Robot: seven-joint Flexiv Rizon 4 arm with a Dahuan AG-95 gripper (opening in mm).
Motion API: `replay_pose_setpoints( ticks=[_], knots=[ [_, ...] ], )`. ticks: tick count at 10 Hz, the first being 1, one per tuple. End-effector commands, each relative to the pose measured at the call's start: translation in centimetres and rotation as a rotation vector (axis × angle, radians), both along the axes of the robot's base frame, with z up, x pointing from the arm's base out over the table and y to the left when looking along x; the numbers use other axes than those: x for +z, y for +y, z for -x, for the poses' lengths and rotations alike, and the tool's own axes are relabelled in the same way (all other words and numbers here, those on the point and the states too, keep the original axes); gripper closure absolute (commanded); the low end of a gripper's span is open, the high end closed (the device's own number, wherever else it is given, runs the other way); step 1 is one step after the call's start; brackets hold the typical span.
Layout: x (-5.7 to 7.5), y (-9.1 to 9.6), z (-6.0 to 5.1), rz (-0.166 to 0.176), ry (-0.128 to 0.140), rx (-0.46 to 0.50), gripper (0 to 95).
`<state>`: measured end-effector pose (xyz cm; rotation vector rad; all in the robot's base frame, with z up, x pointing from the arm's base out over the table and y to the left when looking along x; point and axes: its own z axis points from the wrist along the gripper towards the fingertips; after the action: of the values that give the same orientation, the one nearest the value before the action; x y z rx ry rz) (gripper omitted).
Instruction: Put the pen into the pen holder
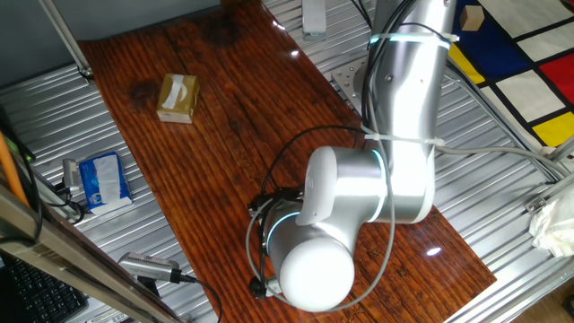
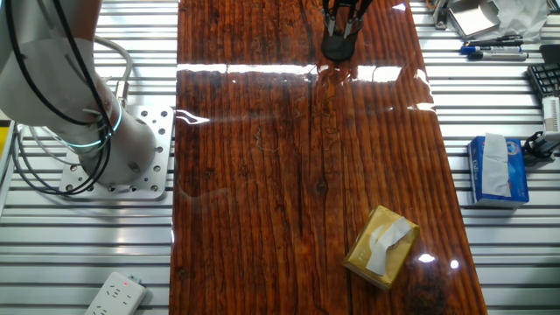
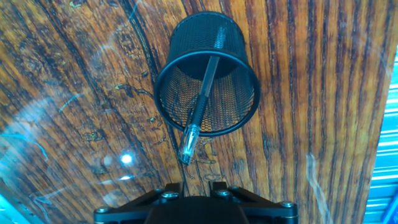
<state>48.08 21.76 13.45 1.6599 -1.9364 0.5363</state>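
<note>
The pen holder (image 3: 207,78) is a black mesh cup standing on the wooden table. The pen (image 3: 202,93) leans inside it, dark-bodied, with its clear end sticking out over the near rim. My gripper (image 3: 194,185) is above and just in front of the cup, nearly closed, with nothing between the fingers (image 3: 171,190). In the other fixed view the cup (image 2: 337,45) stands at the far end of the table with the gripper (image 2: 344,10) right above it. In one fixed view the arm (image 1: 359,197) hides both cup and gripper.
A yellowish-tan box (image 2: 381,247) lies near the opposite table end, also seen in both fixed views (image 1: 177,97). A blue tissue pack (image 2: 499,169) and a silver tool with a cable (image 1: 148,266) lie off the wooden board. The board's edge (image 3: 379,124) is to the cup's right.
</note>
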Motion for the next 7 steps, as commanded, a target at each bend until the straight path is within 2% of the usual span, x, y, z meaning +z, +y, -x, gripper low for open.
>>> replay_pose_setpoints(
  ticks=[1, 2, 5, 7],
  knots=[
    [0.0, -0.1, 0.0, -0.012, -0.006, 0.000, 76.0],
    [-0.1, -0.4, -0.2, -0.030, -0.010, -0.002, 95.0],
    [-0.4, -1.1, -0.4, -0.055, -0.014, 0.006, 95.0],
    [-0.5, -1.4, -0.4, -0.065, -0.035, 0.007, 95.0]
  ],
)
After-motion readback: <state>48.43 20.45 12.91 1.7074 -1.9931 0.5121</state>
